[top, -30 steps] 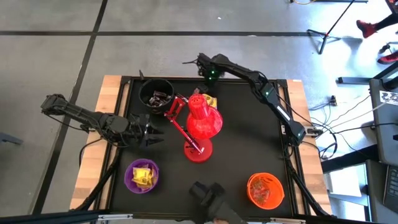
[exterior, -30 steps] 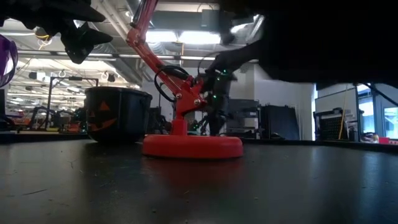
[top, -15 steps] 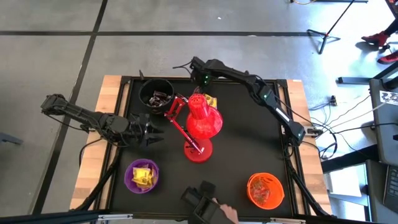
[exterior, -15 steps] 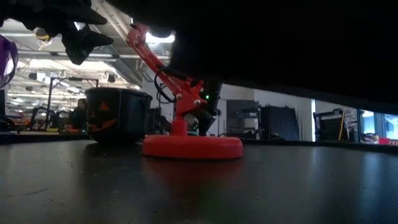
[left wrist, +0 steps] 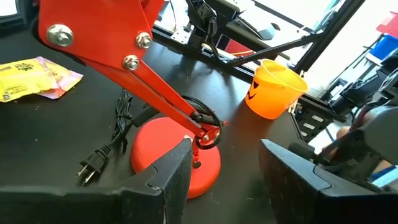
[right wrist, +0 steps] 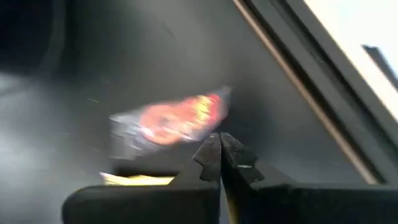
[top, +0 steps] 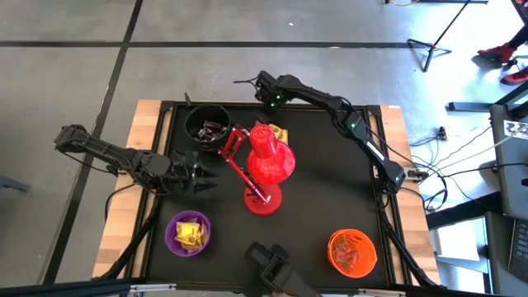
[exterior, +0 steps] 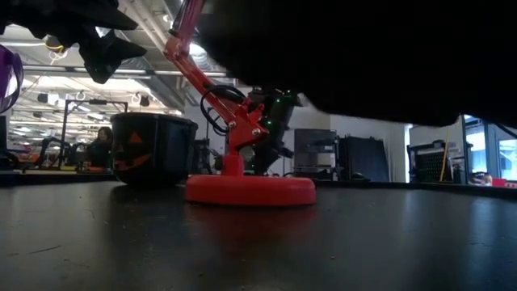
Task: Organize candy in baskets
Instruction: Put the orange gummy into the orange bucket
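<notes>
Right pincer (right wrist: 219,163) pressed closed, empty, over a red-orange sweet (right wrist: 177,119) on the tabletop (right wrist: 74,112), left pincer (left wrist: 221,165) parted, holding nothing

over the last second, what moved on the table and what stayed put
The right gripper, fingers shut, swung along the table's far edge toward the black bucket, then came partway back. A dark object at the near edge, with a hand briefly showing beside it, shifted about. The left gripper, open and empty, the red lamp, and the purple bucket and orange bucket stayed put.
</notes>
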